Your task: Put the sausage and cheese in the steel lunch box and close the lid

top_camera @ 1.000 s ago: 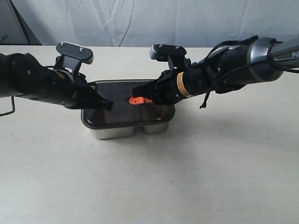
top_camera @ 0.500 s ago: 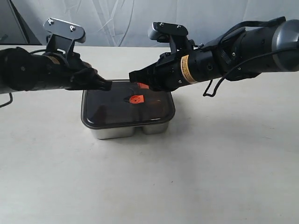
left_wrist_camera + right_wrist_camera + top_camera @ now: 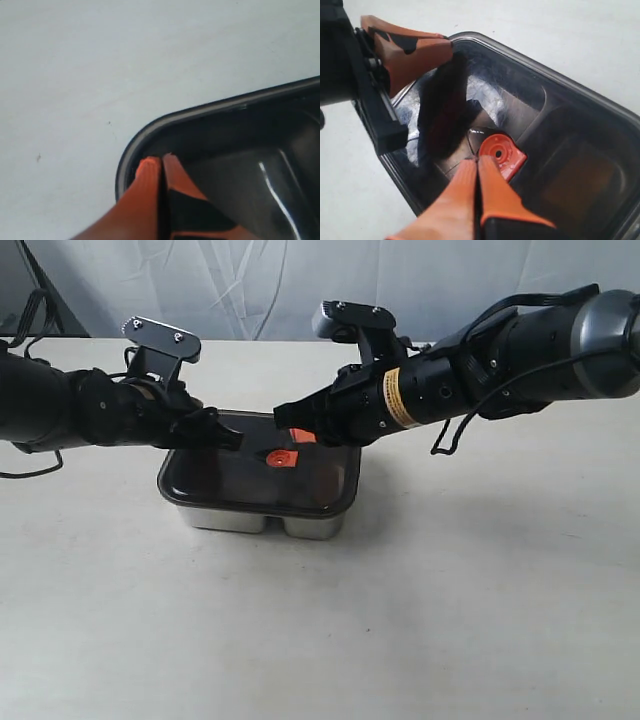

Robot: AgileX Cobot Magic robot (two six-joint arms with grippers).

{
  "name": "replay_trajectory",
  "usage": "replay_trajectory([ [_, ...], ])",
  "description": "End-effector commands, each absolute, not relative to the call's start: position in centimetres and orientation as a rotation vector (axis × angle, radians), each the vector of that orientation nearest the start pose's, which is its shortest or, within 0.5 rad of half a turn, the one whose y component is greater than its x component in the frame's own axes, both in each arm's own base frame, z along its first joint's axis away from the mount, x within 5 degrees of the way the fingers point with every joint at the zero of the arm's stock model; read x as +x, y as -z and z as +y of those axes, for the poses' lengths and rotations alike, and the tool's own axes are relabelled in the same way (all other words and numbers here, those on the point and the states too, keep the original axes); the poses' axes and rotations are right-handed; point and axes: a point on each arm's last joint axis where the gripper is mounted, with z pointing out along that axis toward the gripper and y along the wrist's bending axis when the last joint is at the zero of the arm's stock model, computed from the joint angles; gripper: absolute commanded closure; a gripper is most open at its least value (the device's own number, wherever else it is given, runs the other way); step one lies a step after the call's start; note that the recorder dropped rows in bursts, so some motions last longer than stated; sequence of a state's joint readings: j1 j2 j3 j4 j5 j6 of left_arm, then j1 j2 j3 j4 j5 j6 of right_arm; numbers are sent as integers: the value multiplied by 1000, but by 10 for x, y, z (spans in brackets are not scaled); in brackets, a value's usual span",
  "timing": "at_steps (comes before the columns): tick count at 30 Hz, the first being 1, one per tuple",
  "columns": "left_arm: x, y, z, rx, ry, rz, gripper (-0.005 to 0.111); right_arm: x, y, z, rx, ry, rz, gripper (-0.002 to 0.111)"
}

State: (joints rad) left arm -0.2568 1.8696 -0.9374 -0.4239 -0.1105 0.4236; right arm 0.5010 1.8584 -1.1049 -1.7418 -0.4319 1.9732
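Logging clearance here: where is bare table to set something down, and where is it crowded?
Bare: the wide table between lunch box and camera, and right of the box. Crowded: above the lid, where left tool and right tool hover close.

No legible text (yellow label (image 3: 399,400) on right arm (image 3: 500,370) too blurred)

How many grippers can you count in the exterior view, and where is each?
2. The left gripper, shut, is over the left part of the lid; the right gripper, shut, is over it by the orange valve. No others show.
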Motion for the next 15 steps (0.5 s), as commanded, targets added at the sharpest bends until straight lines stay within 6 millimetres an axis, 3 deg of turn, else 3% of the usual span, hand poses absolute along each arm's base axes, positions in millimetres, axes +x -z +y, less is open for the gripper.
replay_trajectory([
  [1,345,-172,-89,265,137,2320,107,323,-189,219,-560,-835,2319,109],
  [3,336,-201,-88,272,167,2276,107,322,-196,218,-564,-842,2302,109],
  [7,309,-261,-86,254,257,2180,107,311,-236,215,-570,-888,2201,109],
  [9,275,-298,-80,249,298,2088,107,289,-259,204,-546,-846,2144,109],
  [10,263,-307,-78,241,312,2057,107,281,-261,199,-535,-813,2135,109],
  [11,238,-322,-72,244,322,1995,107,264,-262,191,-504,-742,2125,109],
  [12,224,-327,-69,247,328,1970,107,254,-262,187,-489,-701,2118,109],
  [15,156,-336,-56,245,412,1881,107,210,-265,169,-453,-566,2055,109],
])
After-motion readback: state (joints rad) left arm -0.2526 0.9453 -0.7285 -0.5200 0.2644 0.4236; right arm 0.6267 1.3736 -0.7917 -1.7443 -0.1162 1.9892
